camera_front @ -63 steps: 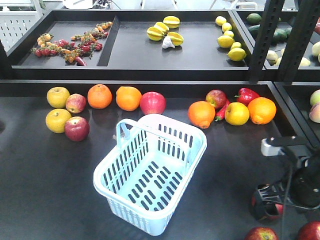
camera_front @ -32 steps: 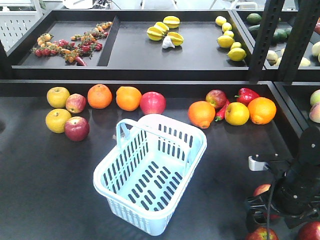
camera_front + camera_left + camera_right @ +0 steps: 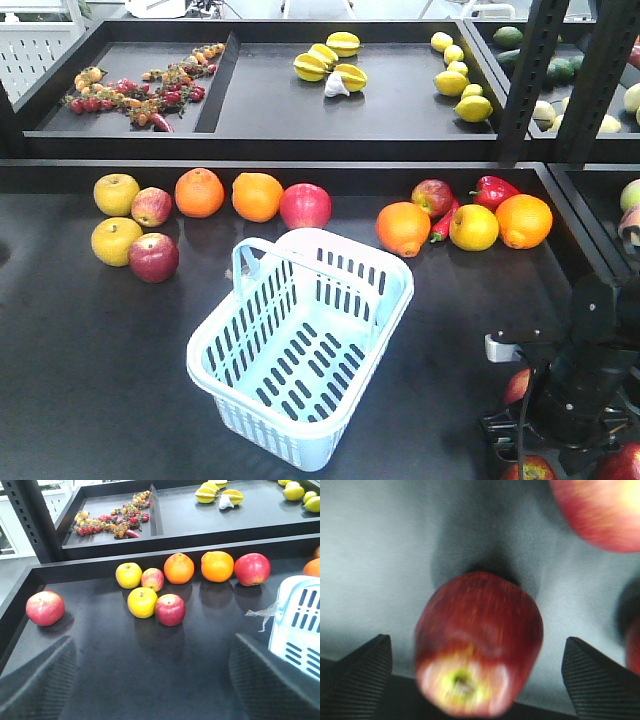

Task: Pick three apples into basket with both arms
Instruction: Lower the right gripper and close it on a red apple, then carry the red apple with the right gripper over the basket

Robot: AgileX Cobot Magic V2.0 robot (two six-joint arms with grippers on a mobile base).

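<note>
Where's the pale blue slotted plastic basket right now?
Front view: the pale blue slotted plastic basket sits mid-table, just in front of a round red apple and a round orange fruit.

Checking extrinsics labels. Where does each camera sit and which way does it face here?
Exterior front-facing: high, facing the shelves, tilted down on the table, basket and fruit rows; right arm at lower right only.
Left wrist: low over the table's left side, looking toward the shelves; left gripper, open, at the bottom corners.
Right wrist: steeply down, close over a dark red apple; right gripper open either side of it.
Shared: exterior and left wrist both show the basket.
</note>
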